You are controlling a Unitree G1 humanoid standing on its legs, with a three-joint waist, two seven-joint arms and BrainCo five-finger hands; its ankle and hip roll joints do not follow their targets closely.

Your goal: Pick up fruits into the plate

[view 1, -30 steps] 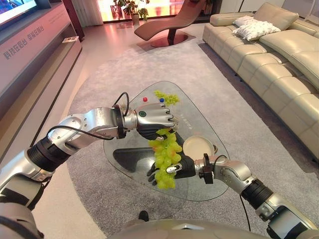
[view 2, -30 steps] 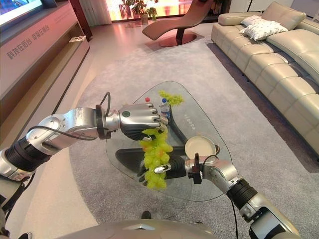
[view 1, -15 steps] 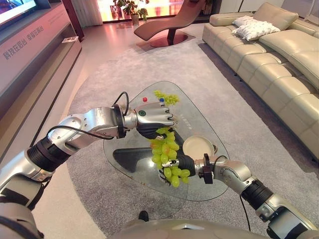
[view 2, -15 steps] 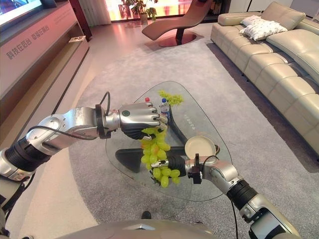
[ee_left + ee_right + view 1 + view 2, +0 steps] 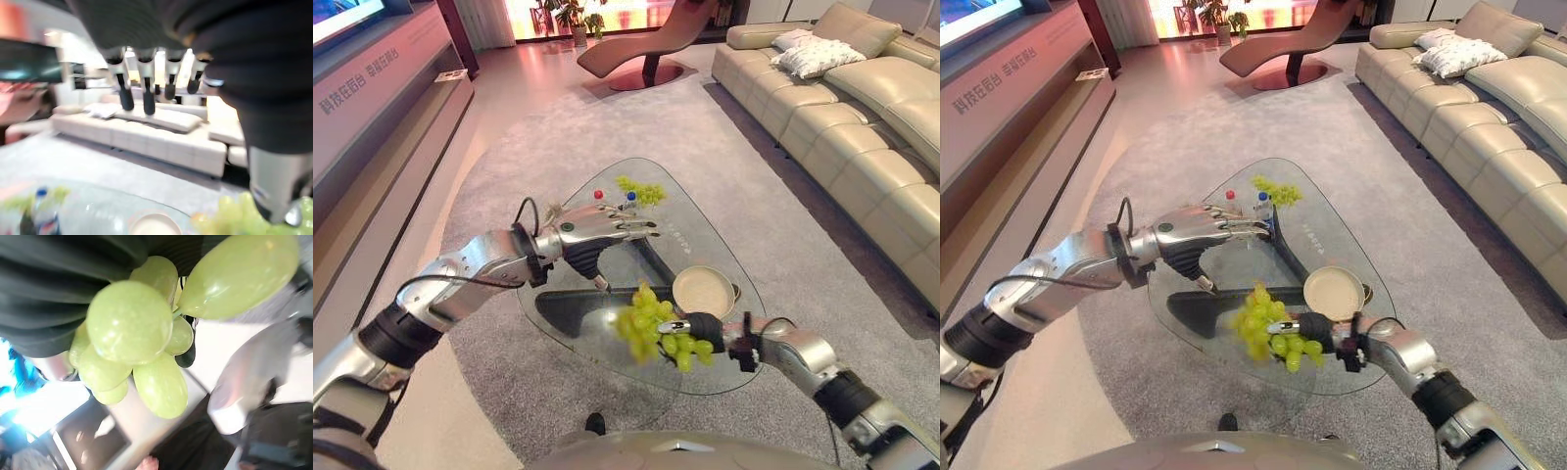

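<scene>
Left eye view: the right hand (image 5: 707, 329) pinches the grape bunch (image 5: 658, 328) above the glass table (image 5: 705, 245), near the plate (image 5: 703, 291). A loose grip risks dropping grapes.

Left wrist view: the left hand (image 5: 146, 73) is spread, empty.

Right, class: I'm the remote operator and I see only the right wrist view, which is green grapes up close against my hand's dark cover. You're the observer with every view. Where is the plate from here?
Observer: The plate sits empty on the glass table, just beyond the right hand, which holds the grapes above the table's near end.
Operator: And the left hand?
Observer: The left hand is open with straight fingers, over the table's middle, and holds nothing.
Operator: Any more fruit?
Observer: A second bunch lies at the table's far end, beside a small bottle.
</scene>
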